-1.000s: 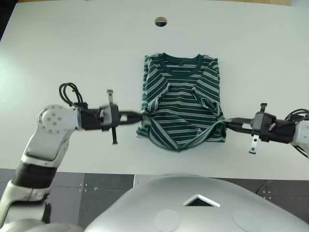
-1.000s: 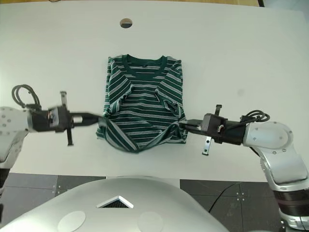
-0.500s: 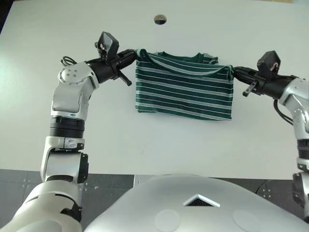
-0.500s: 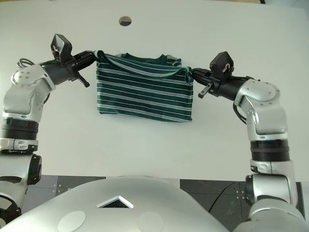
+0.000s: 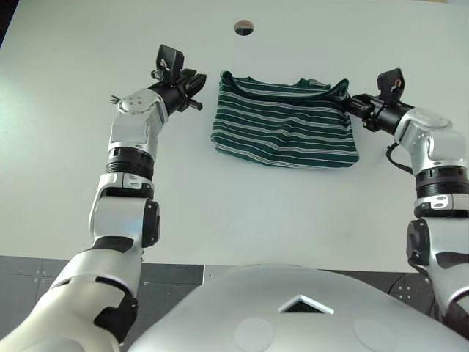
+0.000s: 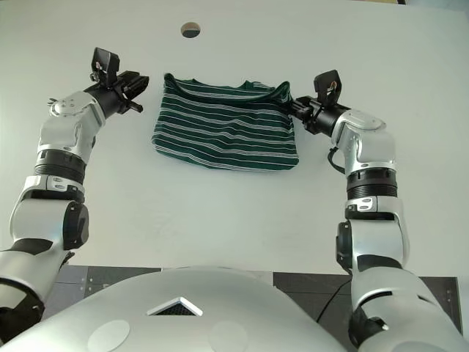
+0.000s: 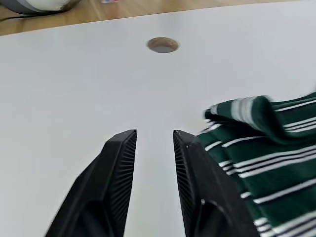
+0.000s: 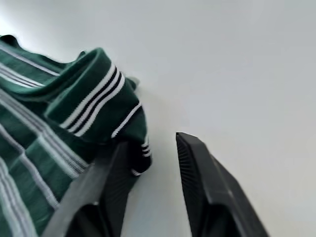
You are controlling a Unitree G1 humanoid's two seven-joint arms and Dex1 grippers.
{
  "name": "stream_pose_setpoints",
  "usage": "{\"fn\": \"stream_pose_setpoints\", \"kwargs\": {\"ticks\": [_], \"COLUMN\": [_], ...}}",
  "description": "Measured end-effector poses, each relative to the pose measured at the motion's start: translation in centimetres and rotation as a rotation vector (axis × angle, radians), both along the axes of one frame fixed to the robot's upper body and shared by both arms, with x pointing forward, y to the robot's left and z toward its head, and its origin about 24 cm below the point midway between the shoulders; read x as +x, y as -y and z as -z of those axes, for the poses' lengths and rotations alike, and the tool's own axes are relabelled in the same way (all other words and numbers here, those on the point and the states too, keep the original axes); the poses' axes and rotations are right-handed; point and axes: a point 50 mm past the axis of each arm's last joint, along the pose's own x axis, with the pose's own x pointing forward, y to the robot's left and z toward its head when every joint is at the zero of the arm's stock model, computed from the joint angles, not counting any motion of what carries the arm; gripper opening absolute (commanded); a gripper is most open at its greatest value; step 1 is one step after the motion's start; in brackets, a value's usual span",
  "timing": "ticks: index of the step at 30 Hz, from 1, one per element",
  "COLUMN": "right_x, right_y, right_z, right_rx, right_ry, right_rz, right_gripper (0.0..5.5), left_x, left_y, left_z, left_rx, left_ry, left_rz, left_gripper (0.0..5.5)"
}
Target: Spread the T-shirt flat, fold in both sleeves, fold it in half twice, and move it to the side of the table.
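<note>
- T-shirt (image 5: 284, 126) folded in half, lying on the far middle of the table (image 5: 220, 191), collar edge away from the robot.
- Left gripper (image 7: 154, 134): fingers spread, nothing between them, just beside the shirt's left corner.
- Right gripper (image 8: 153, 143): fingers spread, one finger touching the shirt's right corner.
- Hole (image 5: 244, 28) in the table beyond the shirt.

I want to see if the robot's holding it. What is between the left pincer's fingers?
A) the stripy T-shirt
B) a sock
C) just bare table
C: the left pincer has its fingers apart over the bare white table, with the T-shirt off to one side.
</note>
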Motion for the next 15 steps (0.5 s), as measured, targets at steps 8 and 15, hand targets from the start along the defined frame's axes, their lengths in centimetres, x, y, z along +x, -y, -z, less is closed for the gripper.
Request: {"fn": "stream_pose_setpoints", "kwargs": {"ticks": [8,15], "right_x": [1.4,1.1], "right_y": [1.4,-2.6], "right_z": [-2.5,-4.4], "right_rx": [-0.088,-0.263], "right_ry": [0.235,0.476], "right_rz": [0.188,-0.100], "right_gripper": [1.91,0.81], "left_x": [-1.0,-6.7], "left_y": [3.7,9.0], "left_z": [-5.8,-5.6], "left_rx": [-0.126,-0.123], "left_ry": [0.379,0.391], "left_rz": [0.202,0.539], "left_gripper": [0.90,0.10]}}
